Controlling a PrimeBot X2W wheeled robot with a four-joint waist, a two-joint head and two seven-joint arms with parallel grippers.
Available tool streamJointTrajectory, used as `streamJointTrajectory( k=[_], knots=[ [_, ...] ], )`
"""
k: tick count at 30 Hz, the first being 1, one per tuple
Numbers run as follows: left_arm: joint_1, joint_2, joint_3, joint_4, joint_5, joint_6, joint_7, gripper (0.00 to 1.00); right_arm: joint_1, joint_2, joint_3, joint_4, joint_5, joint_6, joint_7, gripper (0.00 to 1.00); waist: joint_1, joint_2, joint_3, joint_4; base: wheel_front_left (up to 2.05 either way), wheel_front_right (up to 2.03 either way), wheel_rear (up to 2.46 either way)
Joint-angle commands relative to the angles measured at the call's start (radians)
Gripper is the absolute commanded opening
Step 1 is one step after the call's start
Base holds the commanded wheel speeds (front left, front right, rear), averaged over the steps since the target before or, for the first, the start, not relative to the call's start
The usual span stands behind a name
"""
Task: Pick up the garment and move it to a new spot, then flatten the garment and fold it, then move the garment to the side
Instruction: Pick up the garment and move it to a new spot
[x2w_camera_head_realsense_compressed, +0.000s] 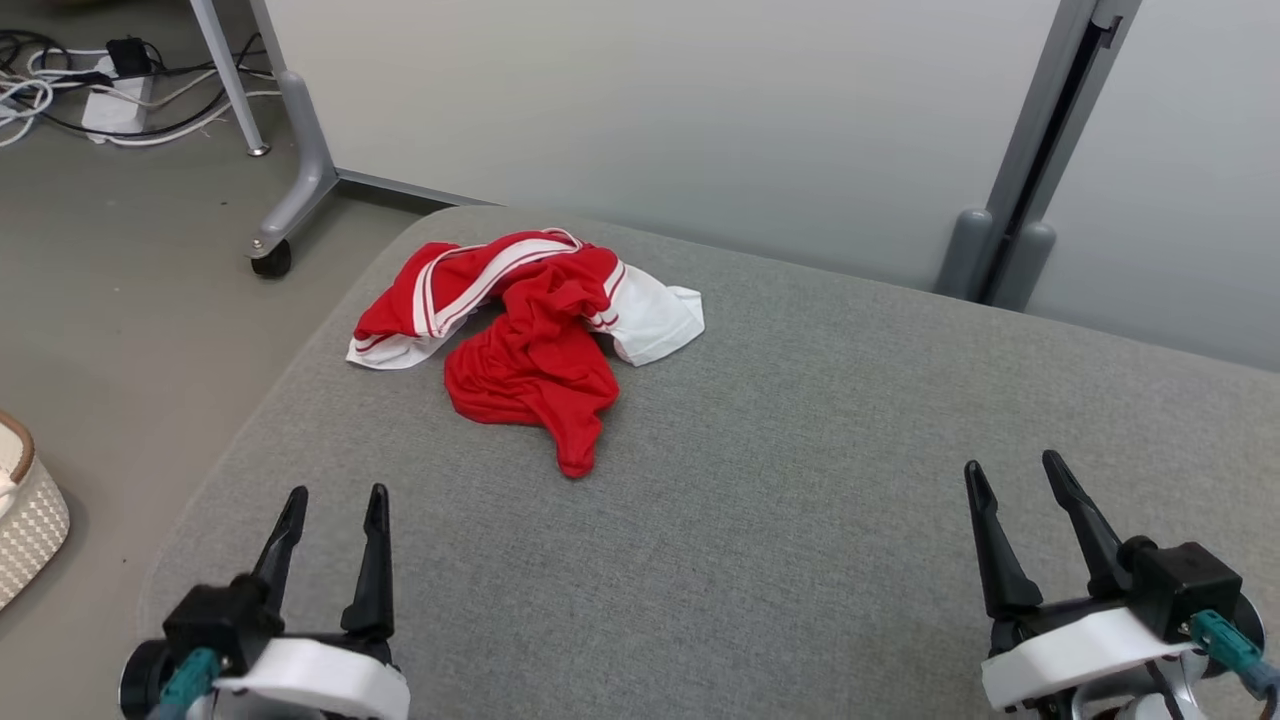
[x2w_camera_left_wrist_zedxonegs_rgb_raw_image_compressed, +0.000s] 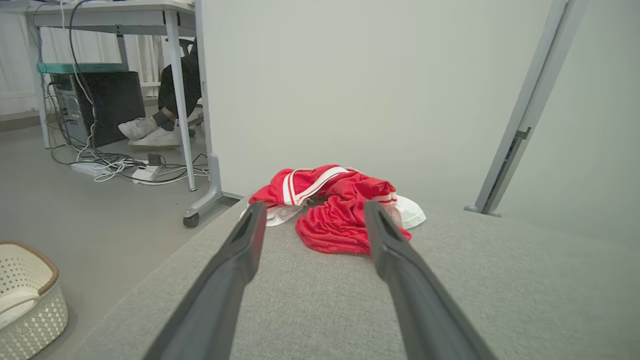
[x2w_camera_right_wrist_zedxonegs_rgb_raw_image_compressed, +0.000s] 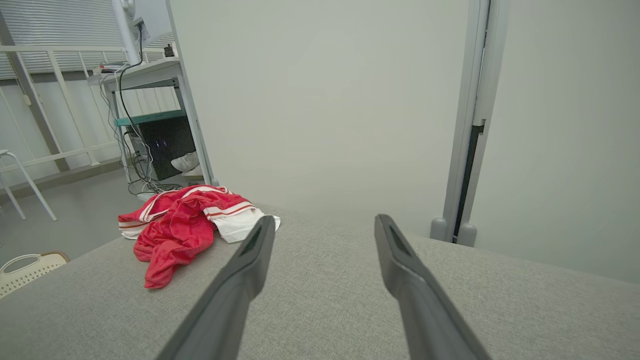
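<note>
Crumpled red garment (x2w_camera_head_realsense_compressed: 530, 350) with white stripes lies bunched far left on the grey woven worktop (x2w_camera_head_realsense_compressed: 800, 450). Left pincer (x2w_camera_head_realsense_compressed: 337, 492) and right pincer (x2w_camera_head_realsense_compressed: 1012, 462) stand released, well short of it

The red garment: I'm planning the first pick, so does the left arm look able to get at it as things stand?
Probably yes. The garment lies crumpled straight ahead of the left gripper, jaws open, with only bare grey cushion between them.
</note>
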Motion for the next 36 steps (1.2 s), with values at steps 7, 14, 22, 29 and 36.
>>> streamJointTrajectory(
  k=[7,14,22,29,36],
  knots=[
    [-0.188,0.055,0.007,0.003,-0.061,-0.027,0.174,1.0,-0.08,-0.024,0.013,-0.027,-0.02,0.0,0.0,1.0,0.0,0.0,0.11,-0.08,0.0,0.0,0.0],
    [-0.409,0.148,0.012,0.054,-0.196,-0.055,0.418,1.0,-0.154,-0.018,0.031,-0.061,-0.036,0.0,0.0,1.0,0.0,0.0,0.237,-0.159,0.0,0.0,0.0],
    [-0.627,0.28,0.033,0.204,-0.329,-0.063,0.572,1.0,-0.256,-0.001,0.072,-0.074,-0.037,0.0,0.0,1.0,0.0,0.0,0.346,-0.281,0.0,0.0,0.0],
    [-0.745,0.378,0.029,0.429,-0.4,-0.065,0.689,1.0,-0.319,0.012,0.101,-0.082,-0.04,0.0,0.0,1.0,0.0,0.0,0.393,-0.381,0.0,0.0,0.0],
    [-0.788,0.417,-0.04,0.589,-0.443,-0.063,0.771,1.0,-0.322,0.024,0.096,-0.085,-0.035,0.0,0.0,1.0,0.0,0.0,0.416,-0.44,0.0,0.0,0.0]
  ],
)
